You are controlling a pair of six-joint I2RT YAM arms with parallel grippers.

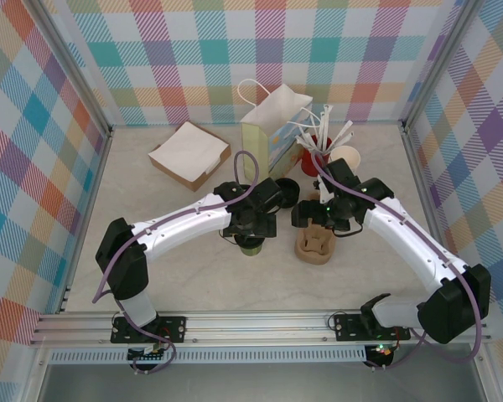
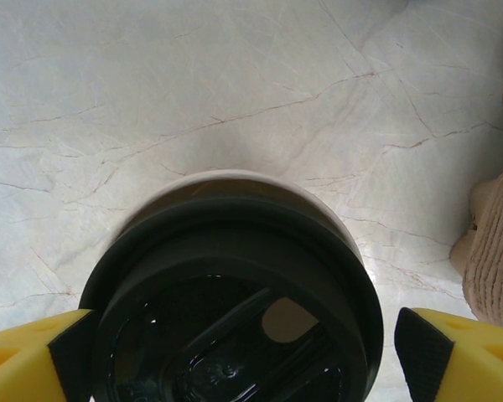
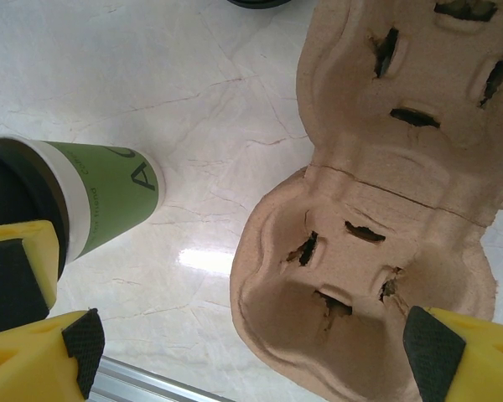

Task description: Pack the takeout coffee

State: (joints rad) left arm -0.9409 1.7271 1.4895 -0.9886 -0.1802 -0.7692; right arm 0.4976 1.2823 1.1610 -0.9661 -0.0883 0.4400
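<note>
The left jaws stand spread around the coffee cup (image 2: pixel 235 318), which sits upright on the tabletop (image 2: pixel 193 84) with its black lid on. In the left wrist view the lid lies between the two black pads. The pad (image 2: pixel 71 356) on one side is right against the lid's rim. The pad (image 2: pixel 419 356) on the other side stands clear of it, with a strip of tabletop showing in the gap. The cup is not pinched.

From above, the coffee cup (image 1: pixel 251 246) peeks out just below the left jaws. It stands beside the brown cup carrier (image 1: pixel 316 244) and outside it, in none of its holes.

The right jaws are spread wide and hold nothing. They hang over the cup carrier (image 3: pixel 386 167), and one of its empty holes lies between the two pads. One pad (image 3: pixel 84 343) is out over the tabletop on the coffee cup's side, and the other pad (image 3: pixel 427 347) is at the carrier's opposite edge. Off to the side of these jaws, the coffee cup (image 3: pixel 109 193) shows its green wall with a white letter, a pale band under the lid, and a yellow finger of the left jaws next to it.

Beyond both sets of jaws, toward the far wall, stand a paper bag (image 1: pixel 272 134), a red cup of straws (image 1: pixel 313 151), a cream cup (image 1: pixel 345 157) and a flat box with a white top (image 1: pixel 190 155).
</note>
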